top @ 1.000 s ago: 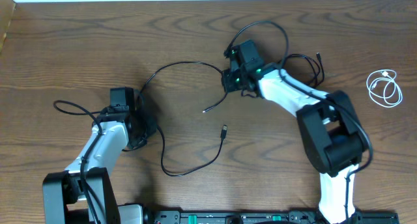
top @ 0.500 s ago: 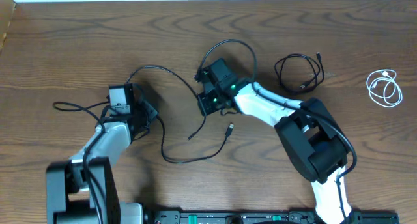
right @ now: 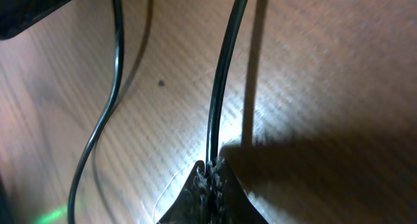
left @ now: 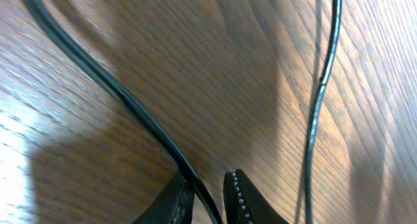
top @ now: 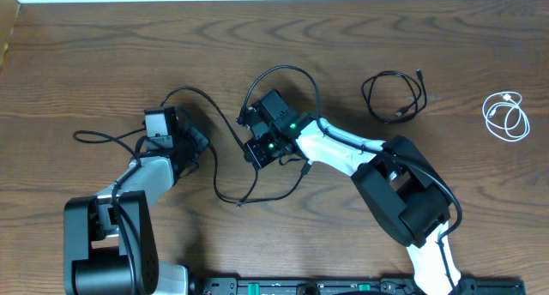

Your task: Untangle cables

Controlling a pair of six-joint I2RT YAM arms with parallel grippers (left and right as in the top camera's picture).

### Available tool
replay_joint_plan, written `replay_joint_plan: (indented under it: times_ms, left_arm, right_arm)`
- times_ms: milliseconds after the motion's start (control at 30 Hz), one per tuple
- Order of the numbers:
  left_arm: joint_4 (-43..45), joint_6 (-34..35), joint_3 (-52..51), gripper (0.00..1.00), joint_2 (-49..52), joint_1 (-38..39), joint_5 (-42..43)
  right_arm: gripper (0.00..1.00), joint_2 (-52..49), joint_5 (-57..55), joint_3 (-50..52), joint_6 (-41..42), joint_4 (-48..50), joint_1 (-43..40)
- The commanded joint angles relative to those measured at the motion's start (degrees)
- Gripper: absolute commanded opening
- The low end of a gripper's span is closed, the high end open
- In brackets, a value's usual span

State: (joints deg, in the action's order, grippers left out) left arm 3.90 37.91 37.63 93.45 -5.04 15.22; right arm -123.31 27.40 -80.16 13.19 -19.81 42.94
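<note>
We note the left hand (left: 207, 188) closed on the black cable (top: 215, 179). The right hand (right: 210, 167) is pinched fully shut on what we take to be the same cable, near the centre of the worktop (top: 86, 55). Slack sags toward 6 o'clock between them. The second black cable (top: 403, 112) and the white cable (top: 502, 115) lie well apart, at 2 and 3 o'clock.

Risk, in our judgement: pulling the hands apart could cinch the slack's crossing into a knot. The thin cord could also slip from a pinch.
</note>
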Motion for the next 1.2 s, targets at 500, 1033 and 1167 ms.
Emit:
replay_joint_plan:
  times_ms: [500, 1033, 1167]
  left_arm:
    - [3.7, -6.0, 2.3, 0.30, -10.4, -3.3, 11.1]
    - [3.9, -6.0, 2.3, 0.30, -10.3, -3.3, 11.1]
    - [3.9, -6.0, 2.3, 0.30, -10.3, -3.3, 11.1]
  right_arm:
    - [0.41, 7.9, 0.0, 0.3, -1.7, -13.2, 0.2]
    - [0.40, 7.9, -16.8, 0.3, 10.9, -35.4, 0.4]
    - [0.35, 7.8, -17.6, 0.4, 11.7, -35.4, 0.2]
